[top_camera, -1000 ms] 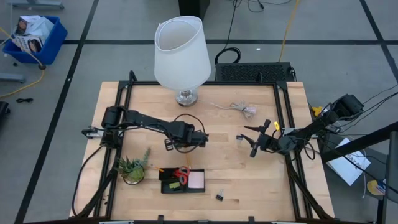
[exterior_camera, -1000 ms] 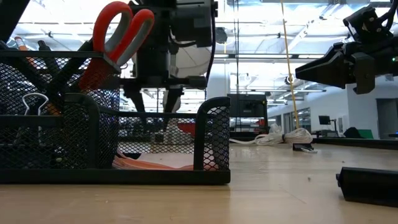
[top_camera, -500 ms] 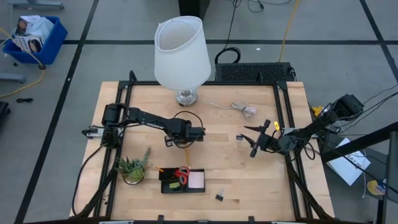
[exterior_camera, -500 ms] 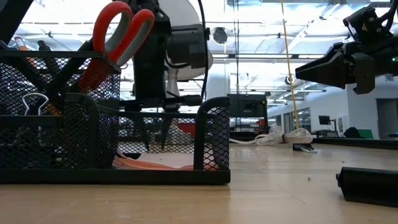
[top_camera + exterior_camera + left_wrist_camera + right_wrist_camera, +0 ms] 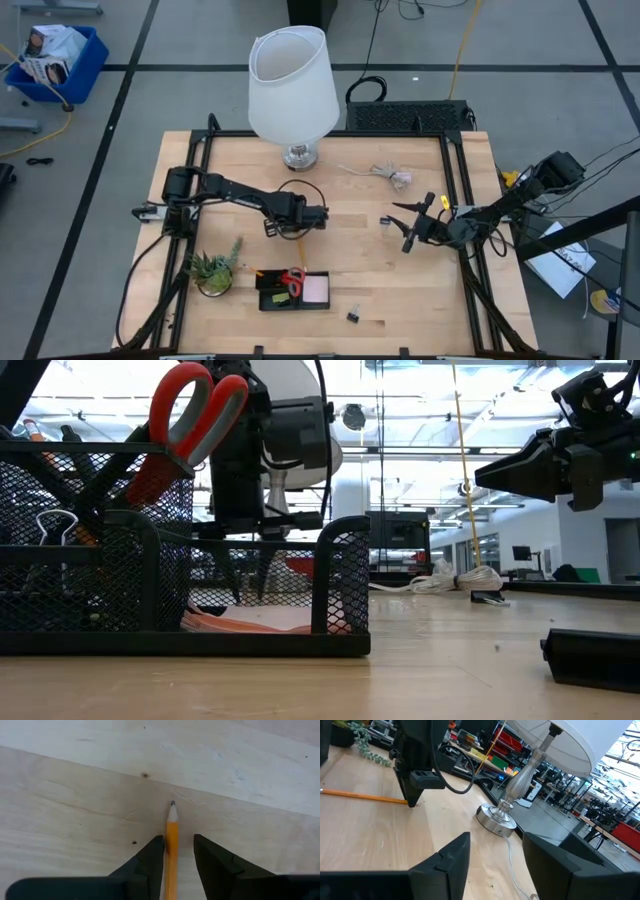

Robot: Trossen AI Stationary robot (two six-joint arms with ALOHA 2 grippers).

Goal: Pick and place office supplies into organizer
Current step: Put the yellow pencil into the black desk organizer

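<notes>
Left fingers [image 5: 175, 855] straddle orange pencil [image 5: 172, 845], narrow gaps both sides; right fingers [image 5: 492, 852] spread, empty; no writing legible.

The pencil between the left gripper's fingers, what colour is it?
Orange pencil, clearest in left wrist view.

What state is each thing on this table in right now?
Left claw: lowered over pencil, fingers either side.
Pencil: flat on table, not lifted.
Right claw: open, empty, waiting.
Scissors: standing in organizer.
Binder clip: loose on table.
</notes>
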